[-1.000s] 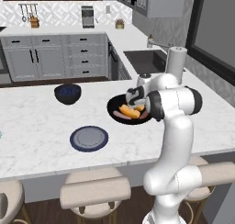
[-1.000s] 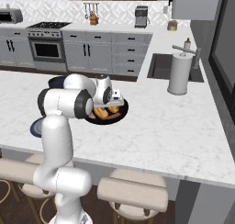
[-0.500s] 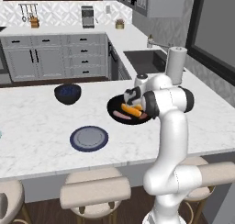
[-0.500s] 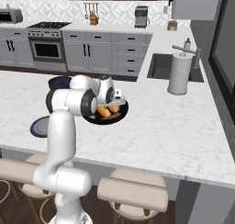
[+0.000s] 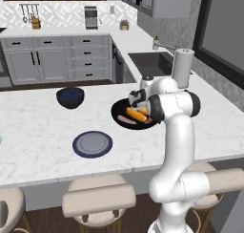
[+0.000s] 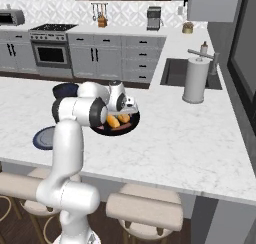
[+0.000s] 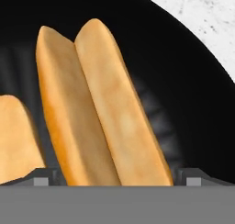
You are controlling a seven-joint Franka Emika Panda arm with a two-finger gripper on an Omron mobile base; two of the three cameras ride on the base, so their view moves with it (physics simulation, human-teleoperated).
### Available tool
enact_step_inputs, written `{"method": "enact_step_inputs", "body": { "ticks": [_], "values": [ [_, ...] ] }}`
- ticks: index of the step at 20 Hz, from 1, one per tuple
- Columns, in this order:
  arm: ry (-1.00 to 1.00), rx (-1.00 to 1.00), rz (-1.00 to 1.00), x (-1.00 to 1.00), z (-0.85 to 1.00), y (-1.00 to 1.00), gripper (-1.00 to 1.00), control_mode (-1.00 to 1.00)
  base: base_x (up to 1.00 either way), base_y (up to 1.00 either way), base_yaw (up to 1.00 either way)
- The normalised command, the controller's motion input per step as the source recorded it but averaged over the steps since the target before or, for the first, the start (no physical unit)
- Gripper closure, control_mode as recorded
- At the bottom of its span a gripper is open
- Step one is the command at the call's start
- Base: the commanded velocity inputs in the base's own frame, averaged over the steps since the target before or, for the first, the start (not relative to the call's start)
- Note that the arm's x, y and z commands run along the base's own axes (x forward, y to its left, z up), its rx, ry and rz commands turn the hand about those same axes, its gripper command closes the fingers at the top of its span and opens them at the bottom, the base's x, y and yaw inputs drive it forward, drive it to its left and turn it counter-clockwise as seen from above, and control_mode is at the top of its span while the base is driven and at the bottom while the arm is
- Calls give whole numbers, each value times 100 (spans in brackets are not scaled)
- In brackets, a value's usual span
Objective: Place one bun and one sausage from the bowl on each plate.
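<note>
Here our gripper [image 7: 117, 179], jaws wide and empty, straddles a light, soft bun [image 7: 98, 108]; we'd pinch mid-length gently.

Base cams flank arm, share bowl [image 5: 125, 118]; hand cam close above.

Black bowl [image 5: 125, 120] mid-counter holds buns and sausages. Arm's hand over its 12 o'clock rim. Dark blue-grey plate [image 5: 92, 144] at bowl's 8 o'clock, apart. Dark-blue bowl [image 5: 70, 97] at 10 o'clock.
</note>
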Motion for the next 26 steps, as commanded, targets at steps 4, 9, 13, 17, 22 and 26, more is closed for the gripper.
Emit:
{"method": "enact_step_inputs", "body": {
  "ticks": [4,9,13,17,22,26],
  "values": [
    [0,0,0,0,-48,-3,100,-100,0,0,0],
    [-4,0,0,-2,-2,0,100,-100,0,0,0],
    [-9,0,2,-55,75,41,100,-100,0,0,0],
    [-1,-6,13,-98,100,97,100,-100,0,0,0],
    [5,-7,18,-100,92,100,100,-100,0,0,0],
    [10,-8,20,-100,64,100,100,-100,0,0,0]
  ]
}}
